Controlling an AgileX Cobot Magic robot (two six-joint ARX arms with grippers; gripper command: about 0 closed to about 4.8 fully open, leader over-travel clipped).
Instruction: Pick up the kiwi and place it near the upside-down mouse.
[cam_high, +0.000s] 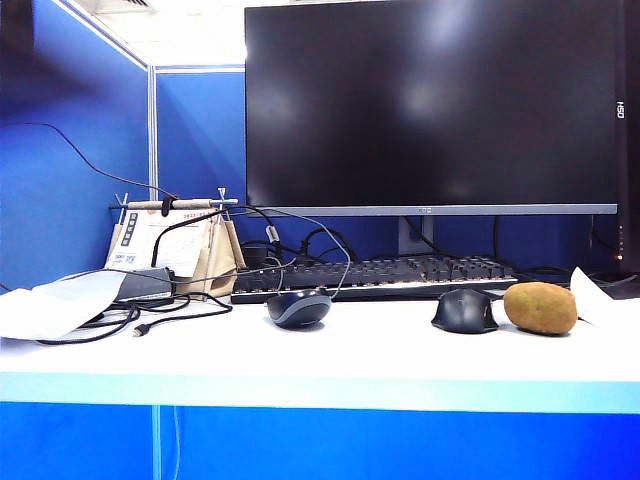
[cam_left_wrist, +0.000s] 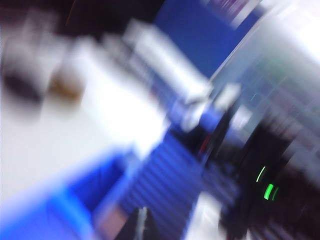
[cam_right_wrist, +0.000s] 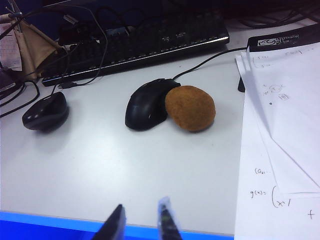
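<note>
The kiwi (cam_high: 540, 307) (cam_right_wrist: 190, 108), brown and fuzzy, lies on the white desk at the right, touching an all-black mouse (cam_high: 465, 311) (cam_right_wrist: 147, 103). The upside-down mouse (cam_high: 298, 308) (cam_right_wrist: 45, 111), dark with a blue-grey band and a thin cable, sits left of them in front of the keyboard. My right gripper (cam_right_wrist: 141, 205) hovers over the desk's front edge, well short of the kiwi, open and empty. The left wrist view is heavily blurred. My left gripper (cam_left_wrist: 143, 212) shows there as one dark wedge, fingers together. Only part of my left arm appears in the exterior view, at the top left corner.
A black keyboard (cam_high: 375, 275) and a large monitor (cam_high: 430, 100) stand behind the mice. White papers (cam_right_wrist: 280, 135) lie right of the kiwi. Loose cables (cam_high: 150, 318), a paper sheet (cam_high: 60, 305) and a small stand (cam_high: 180, 245) crowd the left. Blue partitions enclose the desk.
</note>
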